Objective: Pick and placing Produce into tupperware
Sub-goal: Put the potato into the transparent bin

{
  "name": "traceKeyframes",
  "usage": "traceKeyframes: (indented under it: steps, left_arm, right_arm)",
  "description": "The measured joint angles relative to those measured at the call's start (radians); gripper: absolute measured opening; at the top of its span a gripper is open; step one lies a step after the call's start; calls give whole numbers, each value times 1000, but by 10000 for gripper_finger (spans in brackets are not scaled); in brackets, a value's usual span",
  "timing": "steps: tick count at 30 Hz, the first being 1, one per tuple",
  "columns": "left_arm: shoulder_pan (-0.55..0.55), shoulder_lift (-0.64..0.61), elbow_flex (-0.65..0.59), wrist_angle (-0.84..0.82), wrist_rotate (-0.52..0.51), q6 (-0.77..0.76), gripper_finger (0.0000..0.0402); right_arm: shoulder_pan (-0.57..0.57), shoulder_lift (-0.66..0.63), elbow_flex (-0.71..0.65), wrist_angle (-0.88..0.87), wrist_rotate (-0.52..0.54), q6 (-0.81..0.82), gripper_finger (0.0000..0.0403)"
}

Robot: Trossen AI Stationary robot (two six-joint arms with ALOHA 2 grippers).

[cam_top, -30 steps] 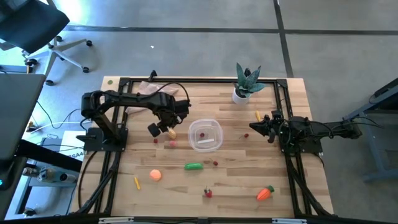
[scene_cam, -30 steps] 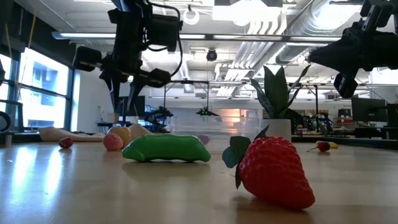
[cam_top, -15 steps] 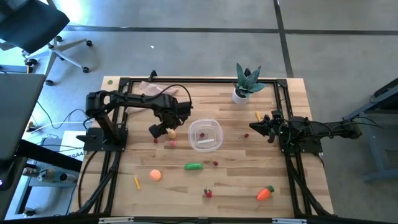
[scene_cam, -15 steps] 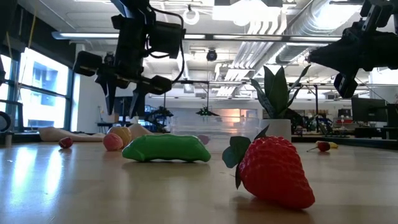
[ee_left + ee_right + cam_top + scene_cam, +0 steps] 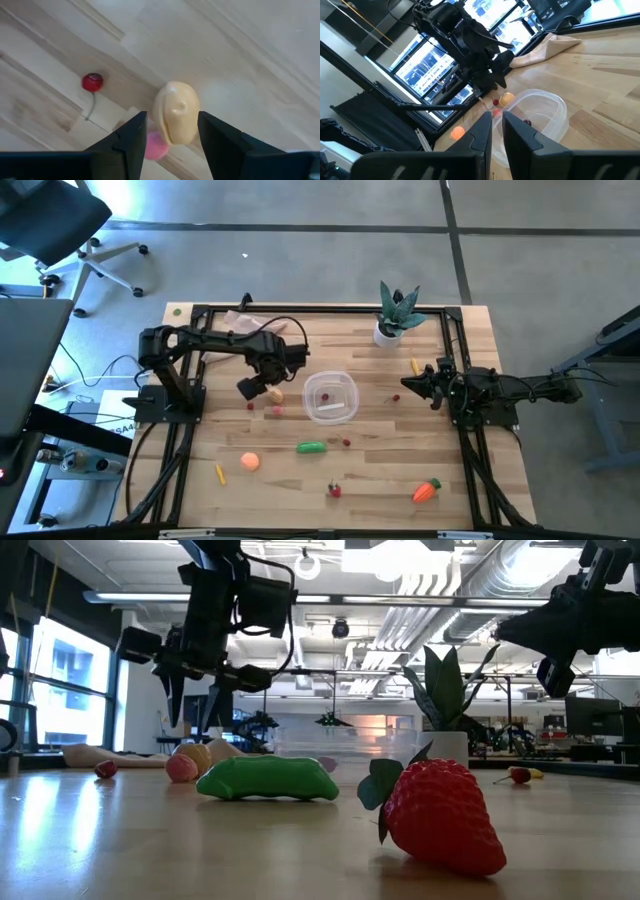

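Observation:
My left gripper (image 5: pixel 262 389) hangs open just above a tan egg-shaped piece (image 5: pixel 175 114); in the left wrist view its fingers stand on either side of the piece, and in the low view the gripper (image 5: pixel 195 712) ends short of it. A pink piece (image 5: pixel 155 146) lies against the tan piece, with a red cherry (image 5: pixel 92 82) close by. The clear square tupperware (image 5: pixel 330 397) sits at mid-table, right of that gripper. My right gripper (image 5: pixel 408 386) waits, shut, above the table's right side. A green pepper (image 5: pixel 311 447), an orange ball (image 5: pixel 249 462), a strawberry (image 5: pixel 335 490) and a carrot (image 5: pixel 427 491) lie on the near half.
A spiky plant in a white pot (image 5: pixel 395 320) stands at the far edge, and a beige cloth (image 5: pixel 245 323) lies at the far left. A black frame (image 5: pixel 300 309) borders the table. Small yellow sticks (image 5: pixel 219 473) (image 5: pixel 414 366) and tiny red bits (image 5: pixel 347 443) are scattered about.
My left gripper has sunk a little toward the tan piece. Nothing on the table has moved.

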Motion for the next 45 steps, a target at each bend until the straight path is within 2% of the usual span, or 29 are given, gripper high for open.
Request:
traceKeyframes:
  steps: [3, 14, 19, 25, 35, 45]
  left_arm:
    - [-3, 20, 0, 8, -17, 1, 183]
    - [-7, 34, -1, 33, 19, -16, 262]
    - [-7, 34, -77, 138, 60, -17, 276]
    - [-8, 34, -141, 244, 115, -38, 278]
    - [-7, 34, -154, 251, 81, -38, 274]
    - [-7, 34, -154, 245, 82, -42, 209]
  right_arm:
    - [0, 0, 0, 0, 0, 0, 36]
    - [0, 0, 0, 0, 0, 0, 36]
    - [0, 0, 0, 0, 0, 0, 36]
    - [0, 0, 0, 0, 0, 0, 36]
    - [0, 0, 0, 0, 0, 0, 36]
    - [0, 0, 0, 0, 0, 0, 36]
